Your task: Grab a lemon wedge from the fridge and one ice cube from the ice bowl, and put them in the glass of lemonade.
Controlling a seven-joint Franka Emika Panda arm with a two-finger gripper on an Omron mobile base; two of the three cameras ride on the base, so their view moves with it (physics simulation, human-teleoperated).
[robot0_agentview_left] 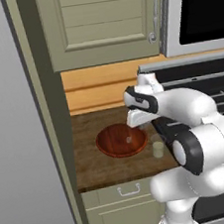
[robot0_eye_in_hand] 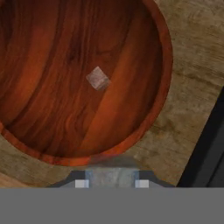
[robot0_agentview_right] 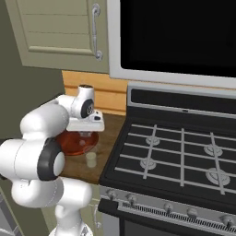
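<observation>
Reddish bowl's back-right edge under gripper (robot0_eye_in_hand: 111, 183); jaws part-open, holding an ice cube. Another cube lies at 12 o'clock; the held one should be carried to the glass.

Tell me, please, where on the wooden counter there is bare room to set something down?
Free: the front-left counter strip between the ice bowl and the cabinet wall, and behind the bowl. Crowded: between bowl and stove, where the glass stands.
</observation>
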